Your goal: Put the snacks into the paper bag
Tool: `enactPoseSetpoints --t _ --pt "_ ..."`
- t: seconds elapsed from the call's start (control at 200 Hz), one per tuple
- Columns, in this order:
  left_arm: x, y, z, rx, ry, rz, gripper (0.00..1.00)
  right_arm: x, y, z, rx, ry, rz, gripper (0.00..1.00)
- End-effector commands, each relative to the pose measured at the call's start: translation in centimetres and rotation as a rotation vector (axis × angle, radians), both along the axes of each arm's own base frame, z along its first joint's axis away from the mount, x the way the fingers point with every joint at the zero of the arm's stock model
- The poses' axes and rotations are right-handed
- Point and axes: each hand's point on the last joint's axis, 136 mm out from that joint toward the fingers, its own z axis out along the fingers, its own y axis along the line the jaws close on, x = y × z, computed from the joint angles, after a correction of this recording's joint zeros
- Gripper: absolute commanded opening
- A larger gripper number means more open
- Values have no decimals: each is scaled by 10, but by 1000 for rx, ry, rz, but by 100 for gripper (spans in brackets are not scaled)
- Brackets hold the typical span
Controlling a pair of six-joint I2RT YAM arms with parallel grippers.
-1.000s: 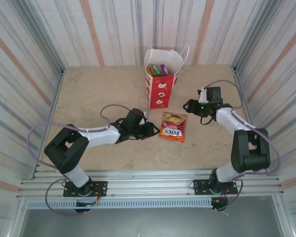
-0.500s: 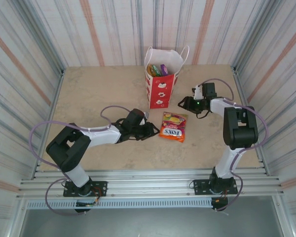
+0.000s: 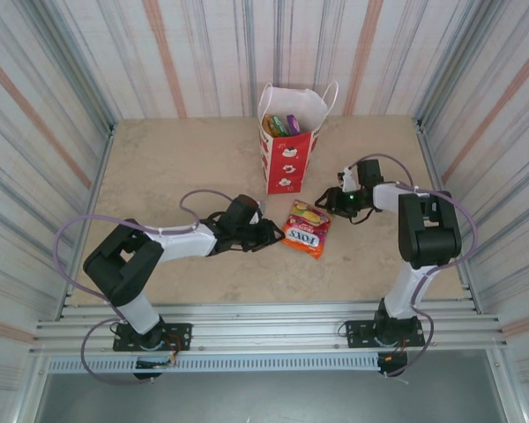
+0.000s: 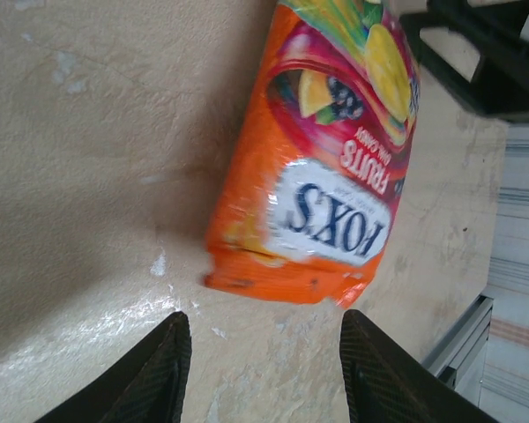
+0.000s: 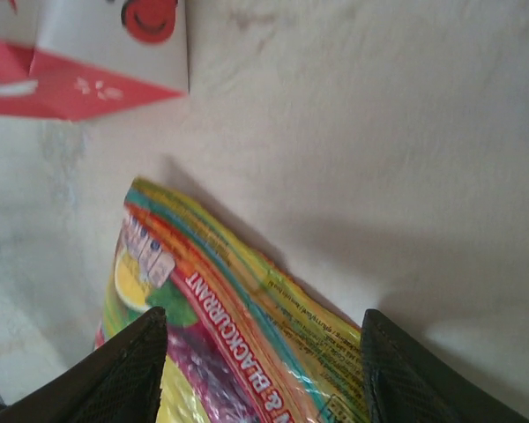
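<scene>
R pincer (image 3: 327, 201) now at shifted FOX'S packet (image 3: 304, 228); it & L pincer (image 3: 272, 233) part open, empty; packet cropped in wrist cams.

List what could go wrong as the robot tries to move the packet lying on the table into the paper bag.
The open left claw and open right claw face the FOX'S packet from opposite sides; closing together, they might collide.
The packet lies flat and glossy on the table, so a grasp may slip.
The paper bag stands close by; the right claw could tip it.
</scene>
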Motion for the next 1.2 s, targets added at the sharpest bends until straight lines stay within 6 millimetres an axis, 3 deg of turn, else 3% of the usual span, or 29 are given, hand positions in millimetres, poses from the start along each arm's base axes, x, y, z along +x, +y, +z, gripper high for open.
enactPoseSetpoints --t 0.0,0.165,0.281,0.406,0.576,0.696,0.887,1.197 --pt "-6 6 -2 -17 21 27 50 -42 2 -3 -31 81 24 58" --pt "-11 11 -4 -29 29 39 50 -83 17 4 -33 106 36 57" --pt "-12 18 -5 -47 35 70 50 -100 18 16 -61 86 18 62" --pt "-8 30 -7 -54 32 108 50 -93 3 36 -123 14 -35 66" --pt "10 49 -2 -80 17 163 49 -73 3 49 -123 -31 -35 66" --pt "21 54 4 -94 2 170 47 -62 10 43 -121 -19 -3 65" --pt "29 50 -2 -91 14 172 46 -50 23 30 -113 6 43 64" --pt "39 38 -23 -115 57 180 43 -60 33 6 -99 88 74 57"
